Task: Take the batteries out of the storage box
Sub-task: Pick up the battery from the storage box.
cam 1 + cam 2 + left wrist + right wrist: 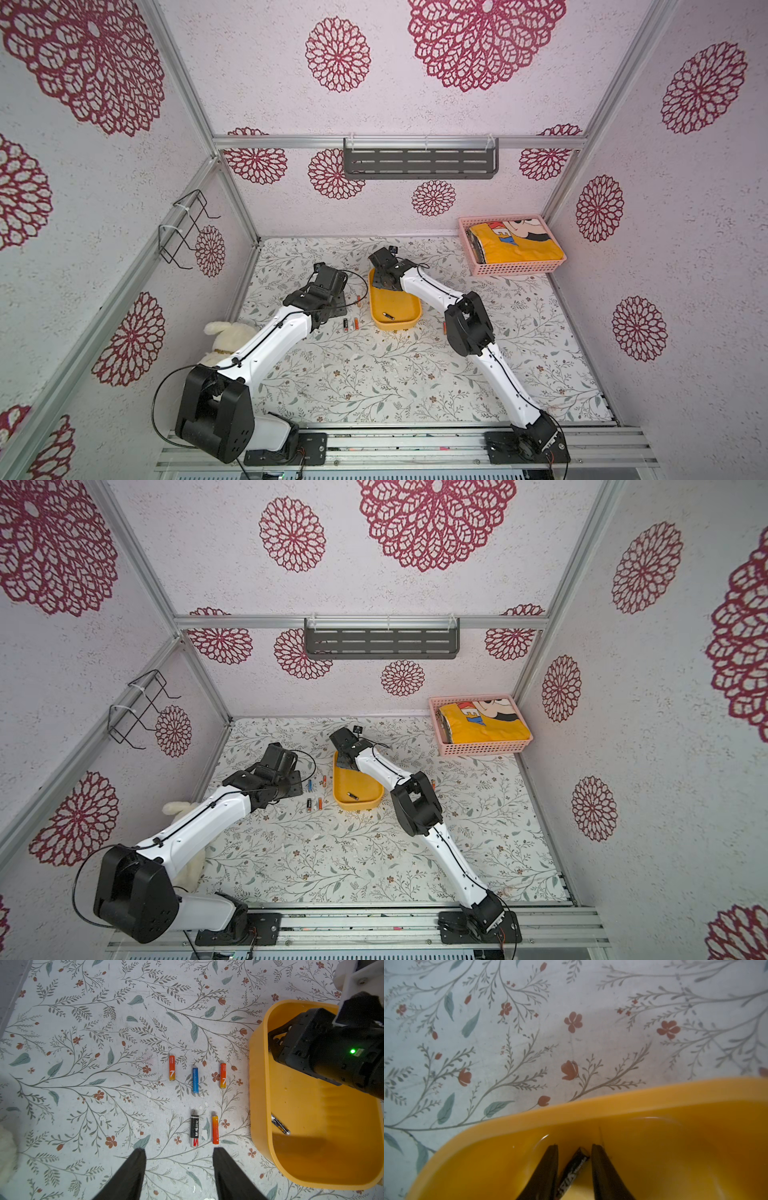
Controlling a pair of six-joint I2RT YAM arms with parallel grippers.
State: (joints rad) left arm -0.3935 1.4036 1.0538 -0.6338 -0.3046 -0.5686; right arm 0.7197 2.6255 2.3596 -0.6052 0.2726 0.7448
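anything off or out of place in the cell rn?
Nothing spilled or damaged. Two oddities: a white plush toy lies partly under the left arm; the black battery between the fingers of the right gripper sits slanted, not parallel to them, in the storage box.

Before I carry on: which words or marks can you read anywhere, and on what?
"M&G": black-and-red cylindrical battery on the floral table cover.
"7": white mark on both short orange batteries; small print unreadable.
"E", apparently: yellow cartoon cloth in the pink lattice basket.
Blue battery, long orange battery: print too small.
Black battery between the jaws of the right pincer, in the yellow-orange plastic tray: white lettering blurred.
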